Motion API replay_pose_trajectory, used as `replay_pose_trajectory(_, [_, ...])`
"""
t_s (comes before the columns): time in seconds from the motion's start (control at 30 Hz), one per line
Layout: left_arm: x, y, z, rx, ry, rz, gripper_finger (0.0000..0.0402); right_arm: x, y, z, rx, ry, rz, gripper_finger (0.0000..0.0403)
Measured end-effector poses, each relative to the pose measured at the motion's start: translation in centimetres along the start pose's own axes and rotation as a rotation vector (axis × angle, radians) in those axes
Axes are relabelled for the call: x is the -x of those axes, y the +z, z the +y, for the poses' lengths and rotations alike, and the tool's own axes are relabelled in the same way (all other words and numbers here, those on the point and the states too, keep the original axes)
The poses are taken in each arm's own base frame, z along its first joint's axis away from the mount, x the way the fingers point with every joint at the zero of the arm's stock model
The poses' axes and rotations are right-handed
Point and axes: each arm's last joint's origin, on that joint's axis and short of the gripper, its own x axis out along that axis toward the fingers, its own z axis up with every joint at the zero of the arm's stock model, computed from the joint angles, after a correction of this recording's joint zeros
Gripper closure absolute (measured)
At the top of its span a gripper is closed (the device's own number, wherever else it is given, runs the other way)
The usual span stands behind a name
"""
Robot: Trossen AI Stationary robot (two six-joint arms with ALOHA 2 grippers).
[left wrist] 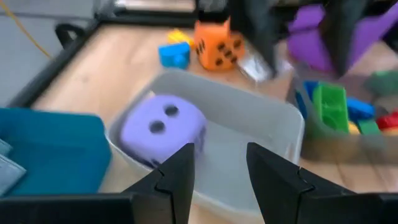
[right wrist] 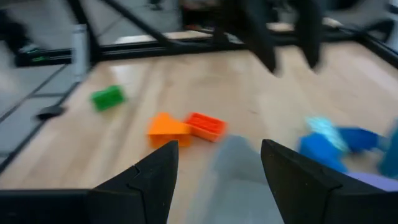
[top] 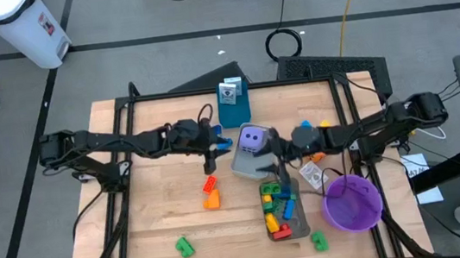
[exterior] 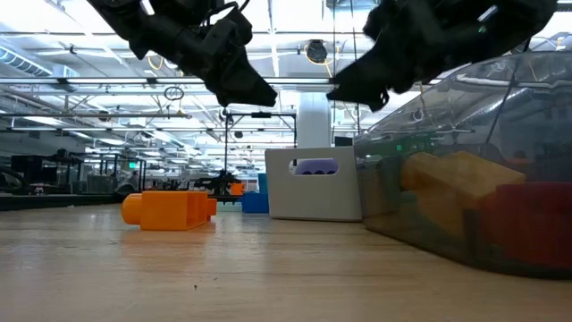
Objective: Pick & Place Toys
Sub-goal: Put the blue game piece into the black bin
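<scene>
toys are spread over the table (top: 162,215). the purple die (top: 253,138) sits in a grey tray (top: 239,167) near the table's middle, against the tray's wall. a second tray (top: 299,217), just beside the first, holds a pile of green, yellow, blue and red bricks (top: 275,206). an orange brick (top: 211,200) and a red brick (top: 209,183) lie touching on the bare wood to the left of the trays. one green brick (top: 184,247) lies near the front edge, another (top: 318,240) just beside the purple bowl (top: 353,202). the orange die (left wrist: 217,45) and a blue brick (left wrist: 174,55) lie beyond the die's tray (seen from the left wrist). the left gripper (left wrist: 219,175) hangs above the edge of the die's tray, jaws apart, holding nothing. the right gripper (right wrist: 217,162) hangs over the trays, jaws apart and empty.
</scene>
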Motion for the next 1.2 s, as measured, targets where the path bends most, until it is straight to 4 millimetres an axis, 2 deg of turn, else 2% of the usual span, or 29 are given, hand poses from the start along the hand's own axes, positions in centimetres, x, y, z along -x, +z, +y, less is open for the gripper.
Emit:
replay_pose_trajectory(0.13, [0.0, -1.0, -0.6, 0.032, 0.004, 0.108, 0.0247, -0.1, -0.2, 2.0, 0.075, 0.059, 0.001, 0.0179])
replay_pose_trajectory(0.3, [-0.6, -2.5, -0.5, 0.103, 0.196, 0.209, 0.0247, -0.1, -0.3, 3.2, 0.1, 0.031, 0.001, 0.0179])
replay_pose_trajectory(0.53, [-3.3, -4.7, 0.5, 0.088, 0.303, 0.268, 0.0247, -0.1, -0.3, 3.3, 0.155, 0.016, -0.002, 0.0179])
replay_pose_trajectory(0.7, [-3.8, -5.7, 1.9, 0.144, 0.352, 0.309, 0.0247, -0.1, -0.6, 3.2, 0.177, 0.013, 0.024, 0.0179])
replay_pose_trajectory(0.83, [-3.7, -5.7, 2.7, 0.176, 0.374, 0.304, 0.0247, -0.1, -0.6, 3.1, 0.22, 0.012, 0.027, 0.0179])
replay_pose_trajectory(0.93, [-3.7, -5.8, 3.2, 0.279, 0.389, 0.295, 0.0247, -0.1, -0.7, 3.1, 0.226, 0.011, 0.038, 0.0179])
replay_pose_trajectory(1.2, [-3.5, -6.2, 3.6, 0.702, 0.387, 0.284, 0.0247, -0.1, -0.6, 3.1, 0.274, 0.014, 0.026, 0.0179])
